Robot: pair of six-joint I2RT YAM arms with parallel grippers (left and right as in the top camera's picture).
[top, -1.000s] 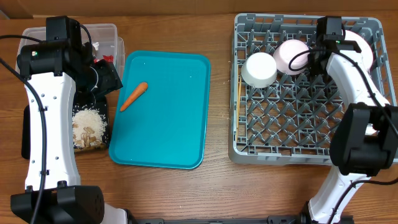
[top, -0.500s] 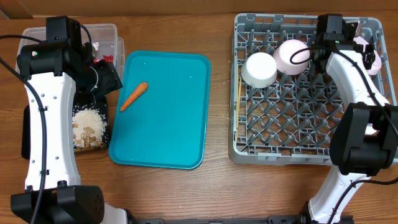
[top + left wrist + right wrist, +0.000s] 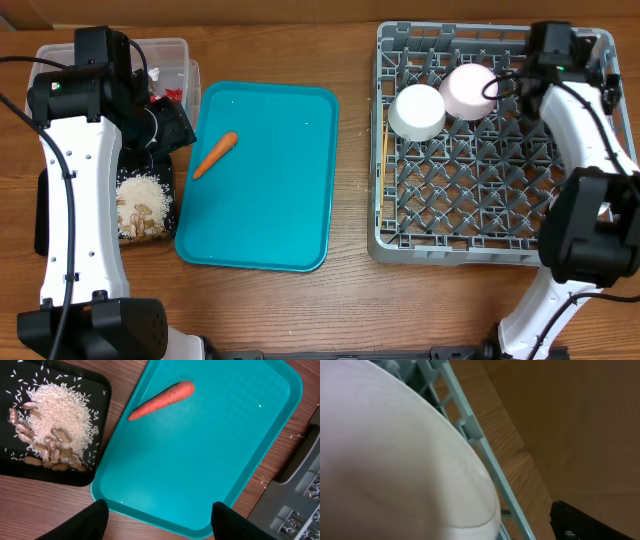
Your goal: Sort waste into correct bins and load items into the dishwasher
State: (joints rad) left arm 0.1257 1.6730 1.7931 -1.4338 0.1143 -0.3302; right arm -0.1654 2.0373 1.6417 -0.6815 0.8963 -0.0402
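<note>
The carrot [image 3: 162,399] lies on the teal tray [image 3: 210,460] ahead of the left pincer [image 3: 157,525], well clear of its tips, which stand wide apart and hold nothing. Left of it, rice [image 3: 55,407] sits on the black tray [image 3: 15,467]. The plate [image 3: 395,460] looms close before the right pincer [image 3: 598,72], which is spread wide, its one visible finger [image 3: 580,522] apart from the plate. The overhead view shows the rack [image 3: 480,200] and a bowl [image 3: 417,112].

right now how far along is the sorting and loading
Done: rice and nuts in the black tray, white bowl and pinkish bowl in the dish rack. In hand: open right gripper by a white dish at the rack's far corner. To do: carrot on the teal tray, near the open left gripper.
</note>
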